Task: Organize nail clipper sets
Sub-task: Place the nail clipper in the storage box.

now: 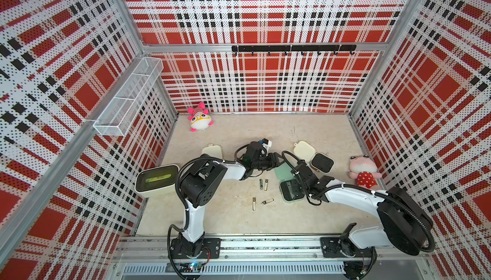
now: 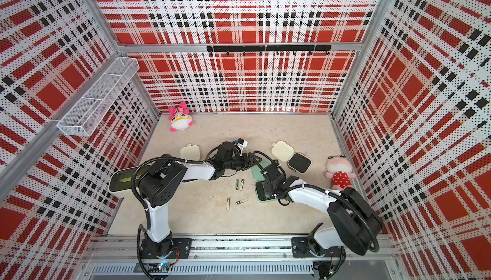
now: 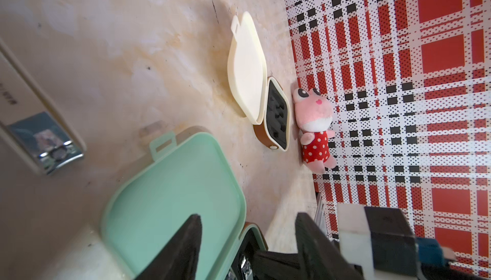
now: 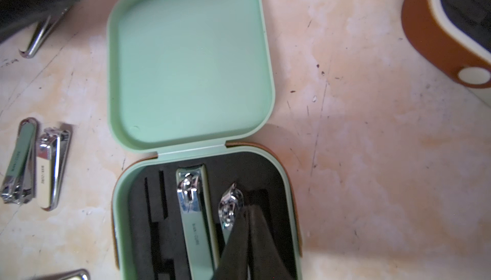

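The mint green case [image 4: 191,60] lies open at mid-table, and its black tray [image 4: 148,212] holds a long clipper [image 4: 195,212] and a small one [image 4: 229,204]. My right gripper [image 4: 248,208] is shut, its tips resting at the small clipper. Over the mint lid [image 3: 172,199] my left gripper [image 3: 248,214] stands open with nothing between its fingers. A cream case [image 1: 304,151] lies open to the right, its black tray [image 1: 322,163] empty. Another cream case [image 1: 211,151] lies open behind the left arm. Loose clippers [image 1: 263,184] lie on the floor in front.
A larger cream box with a green top [image 1: 156,180] stands at the left wall. One plush toy [image 1: 199,119] sits at the back left, and a pink one [image 1: 362,171] at the right wall. A wire basket [image 1: 127,97] hangs on the left wall.
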Robot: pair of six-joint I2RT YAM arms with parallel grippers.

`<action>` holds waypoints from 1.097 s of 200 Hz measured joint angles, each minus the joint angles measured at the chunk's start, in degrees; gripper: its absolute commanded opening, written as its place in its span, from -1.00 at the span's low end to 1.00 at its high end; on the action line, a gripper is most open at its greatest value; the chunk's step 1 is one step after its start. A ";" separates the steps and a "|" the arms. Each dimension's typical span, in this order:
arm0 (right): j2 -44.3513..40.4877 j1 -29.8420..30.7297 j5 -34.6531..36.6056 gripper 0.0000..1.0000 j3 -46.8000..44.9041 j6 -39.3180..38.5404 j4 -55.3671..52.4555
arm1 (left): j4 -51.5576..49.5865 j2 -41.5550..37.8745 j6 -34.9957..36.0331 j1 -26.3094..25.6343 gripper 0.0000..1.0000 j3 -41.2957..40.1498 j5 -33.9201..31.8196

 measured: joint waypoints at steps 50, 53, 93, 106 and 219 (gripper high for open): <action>0.07 0.00 -0.07 -0.84 -0.76 0.39 0.15 | -0.04 -0.61 0.00 0.22 0.21 -0.66 0.02; 0.07 0.00 -0.09 -0.84 -0.76 0.44 0.15 | -0.07 -0.70 0.00 0.22 0.21 -0.70 0.02; 0.07 0.00 0.04 -0.79 -0.57 0.68 -0.20 | 0.02 -2.23 0.02 0.68 0.21 -1.16 0.02; 0.04 0.00 0.24 -0.76 -0.15 0.76 -0.52 | 0.00 -2.43 0.02 1.01 0.21 -1.29 0.02; -0.55 0.00 -1.31 -0.75 0.79 0.13 -1.16 | 0.00 -3.87 0.02 1.99 0.22 -2.67 0.02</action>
